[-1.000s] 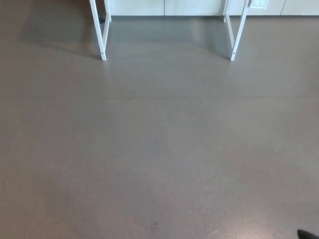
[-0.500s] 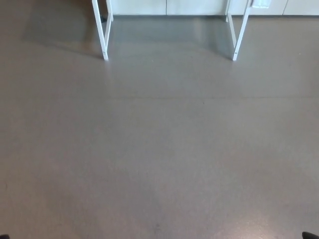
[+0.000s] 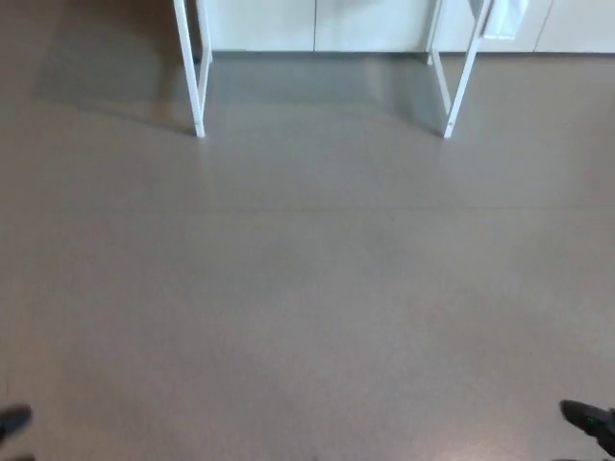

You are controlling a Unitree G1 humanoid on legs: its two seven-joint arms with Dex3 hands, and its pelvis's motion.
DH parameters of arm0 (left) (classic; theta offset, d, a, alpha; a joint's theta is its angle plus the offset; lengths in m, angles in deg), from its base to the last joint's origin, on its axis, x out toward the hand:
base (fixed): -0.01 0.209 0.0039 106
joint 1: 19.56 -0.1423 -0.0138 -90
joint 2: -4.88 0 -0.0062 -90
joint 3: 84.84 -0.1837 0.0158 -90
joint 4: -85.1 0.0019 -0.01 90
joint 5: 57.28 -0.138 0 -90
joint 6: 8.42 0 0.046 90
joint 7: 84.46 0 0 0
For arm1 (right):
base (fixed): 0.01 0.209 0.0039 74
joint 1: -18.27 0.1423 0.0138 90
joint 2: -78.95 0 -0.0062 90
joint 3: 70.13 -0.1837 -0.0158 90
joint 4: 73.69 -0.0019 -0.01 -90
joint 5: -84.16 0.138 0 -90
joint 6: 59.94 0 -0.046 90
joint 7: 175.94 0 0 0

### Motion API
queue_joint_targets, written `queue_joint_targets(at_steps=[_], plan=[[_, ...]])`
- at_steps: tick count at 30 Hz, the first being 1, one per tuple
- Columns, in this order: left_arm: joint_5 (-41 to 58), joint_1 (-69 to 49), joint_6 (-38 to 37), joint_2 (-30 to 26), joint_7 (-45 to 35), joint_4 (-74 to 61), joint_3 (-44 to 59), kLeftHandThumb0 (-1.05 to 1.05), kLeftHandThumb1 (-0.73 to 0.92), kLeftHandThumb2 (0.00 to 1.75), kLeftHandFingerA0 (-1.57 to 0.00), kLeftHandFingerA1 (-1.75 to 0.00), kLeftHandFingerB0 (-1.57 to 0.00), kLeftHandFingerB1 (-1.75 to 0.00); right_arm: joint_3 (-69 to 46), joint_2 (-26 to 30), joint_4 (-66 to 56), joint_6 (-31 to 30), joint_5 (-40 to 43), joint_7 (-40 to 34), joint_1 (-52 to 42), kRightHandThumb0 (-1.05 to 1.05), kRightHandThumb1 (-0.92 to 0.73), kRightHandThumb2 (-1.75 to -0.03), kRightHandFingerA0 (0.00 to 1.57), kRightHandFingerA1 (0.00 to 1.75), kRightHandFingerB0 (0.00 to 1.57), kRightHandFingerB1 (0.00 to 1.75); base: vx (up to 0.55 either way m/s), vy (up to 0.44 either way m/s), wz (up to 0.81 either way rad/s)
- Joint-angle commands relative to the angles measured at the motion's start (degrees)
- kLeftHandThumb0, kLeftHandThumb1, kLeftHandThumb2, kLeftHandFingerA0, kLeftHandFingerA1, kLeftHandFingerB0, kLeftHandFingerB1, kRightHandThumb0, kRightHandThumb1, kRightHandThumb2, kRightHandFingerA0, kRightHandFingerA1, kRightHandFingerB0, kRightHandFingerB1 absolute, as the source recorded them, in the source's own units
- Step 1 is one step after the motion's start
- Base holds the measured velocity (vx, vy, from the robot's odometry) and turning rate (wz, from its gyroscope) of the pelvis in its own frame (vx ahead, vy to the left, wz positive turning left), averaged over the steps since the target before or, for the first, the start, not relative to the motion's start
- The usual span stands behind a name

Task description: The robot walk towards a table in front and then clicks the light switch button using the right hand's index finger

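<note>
Only the white legs of the table show, at the top of the head view: a left leg (image 3: 190, 72) and a right leg (image 3: 459, 77). The tabletop is cut off above the picture. A small white box-like part (image 3: 505, 16) hangs by the right leg at the top edge; I cannot tell whether it is the switch. A dark tip of my left hand (image 3: 13, 421) peeks in at the bottom left corner. A dark tip of my right hand (image 3: 588, 420) shows at the bottom right. Both are far from the table.
Grey-brown floor (image 3: 307, 288) fills most of the picture between me and the table. White cabinet fronts (image 3: 317, 24) run along the wall behind the legs. The table's shadow lies on the floor beneath it.
The whole picture has shifted: the table legs sit lower and look a little larger, so the camera has moved. The tips of both hands now show in the bottom corners.
</note>
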Motion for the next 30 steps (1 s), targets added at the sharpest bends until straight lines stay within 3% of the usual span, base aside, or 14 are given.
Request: queue_joint_targets(at_steps=[1, 2, 3, 4, 5, 9, 14, 15, 18, 19, 28, 29, 30], plan=[[-1.1, -0.8, 1.8, -0.7, 0.7, -1.6, -1.2, -0.08, 0.47, 0.89, -0.29, -0.55, -0.29, -0.54, 0.0, 1.0, -1.8, -0.9, -0.5, -0.4, -0.8, -0.09, -0.67, -0.74, 0.56, 0.74, 0.2, 0.52, 0.21, 0.149, -0.05], [-1.3, -1.3, 1.5, -0.6, 0.9, -1.6, -1.3, -0.08, 0.47, 0.89, -0.29, -0.55, -0.29, -0.54, 0.1, 1.1, -1.7, -0.5, -0.6, -0.3, -1.4, -0.09, -0.67, -0.74, 0.56, 0.74, 0.2, 0.52, 0.25, 0.098, 0.04], [-2.2, -1.6, -1.0, -0.7, 0.8, 0.7, -1.7, -0.11, 0.66, 0.59, -0.41, -0.42, -0.39, -0.39, 0.4, 1.1, -1.5, -0.4, -1.2, -0.6, -2.2, -0.09, -0.73, -0.63, 0.51, 0.7, 0.23, 0.5, 0.22, 0.07, 0.07], [-2.0, -2.0, -1.1, -0.6, 0.7, 0.8, -1.7, -0.1, 0.46, 0.88, -0.3, -0.56, -0.28, -0.53, 0.5, 1.1, -1.6, -0.7, -1.4, -0.6, -2.6, -0.09, -0.74, -0.6, 0.51, 0.69, 0.23, 0.49, 0.22, 0.042, 0.06], [-1.8, -2.3, -0.6, -0.6, 0.7, 0.8, -1.7, -0.09, 0.46, 0.89, -0.27, -0.54, -0.28, -0.53, 0.6, 1.2, -1.5, -1.0, -1.4, -0.6, -2.6, -0.11, -0.52, -0.94, 0.45, 0.69, 0.17, 0.54, 0.16, 0.002, 0.15], [-1.1, -0.2, 0.0, -0.6, 0.9, 2.5, -1.4, -0.09, 0.48, 0.9, -0.25, -0.54, -0.27, -0.53, 0.4, 1.6, -0.5, -3.6, -1.2, -0.4, 0.7, -0.11, -0.53, -0.95, 0.47, 0.7, 0.15, 0.53, 0.22, -0.1, 0.12], [-1.9, -3.1, -1.3, -0.5, 1.1, 2.0, -1.4, -0.1, 0.46, 0.89, -0.27, -0.54, -0.28, -0.53, 0.7, 1.4, -1.4, -2.4, -0.9, 0.0, -1.0, -0.1, -0.52, -0.95, 0.43, 0.68, 0.17, 0.55, 0.28, -0.318, 0.24], [-1.5, -3.5, -1.1, -0.4, 0.9, 1.9, -1.2, -0.09, 0.47, 0.9, -0.26, -0.54, -0.27, -0.53, 1.0, 1.5, -0.9, -1.5, -1.4, -0.2, -1.3, -0.09, -0.74, -0.61, 0.49, 0.68, 0.23, 0.5, 0.33, -0.458, 0.27], [-1.6, -3.9, -1.0, -0.6, 0.9, 2.8, -1.4, -0.08, 0.48, 0.91, -0.25, -0.54, -0.26, -0.53, 1.7, 2.1, 1.1, 1.0, -2.3, -0.5, -2.3, -0.11, -0.73, -0.63, 0.5, 0.69, 0.23, 0.5, 0.24, -0.131, -0.02], [-1.9, -3.7, -1.4, -1.1, 0.6, 3.3, -1.6, -0.07, 0.5, 0.92, -0.25, -0.54, -0.25, -0.53, 1.7, 1.8, 0.8, -0.7, -2.1, -0.7, -2.2, -0.11, -0.52, -0.95, 0.45, 0.69, 0.17, 0.55, 0.16, -0.062, 0.02], [-2.5, -7.1, -4.7, -0.8, 0.1, 5.0, -1.8, -0.09, 0.48, 0.91, -0.25, -0.54, -0.25, -0.52, 2.4, 2.2, 1.5, 1.1, -2.2, -0.2, -5.5, -0.12, -0.52, -0.95, 0.46, 0.69, 0.18, 0.55, 0.24, 0.116, -0.1], [-2.8, -7.5, -5.9, -1.1, -0.2, 5.8, -1.9, -0.1, 0.48, 0.91, -0.25, -0.54, -0.25, -0.52, 2.8, 2.2, 2.3, 1.9, -2.5, -0.3, -5.6, -0.12, -0.74, -0.59, 0.51, 0.68, 0.23, 0.49, 0.23, 0.405, -0.43], [-4.8, -8.2, -7.3, -1.5, 1.1, 5.7, -2.6, -0.16, 0.65, 0.59, -0.4, -0.4, -0.39, -0.39, 3.2, 2.4, 2.9, 2.2, -3.1, -0.6, -5.4, -0.15, -0.71, -0.62, 0.52, 0.69, 0.24, 0.51, 0.21, 0.398, -0.36]])
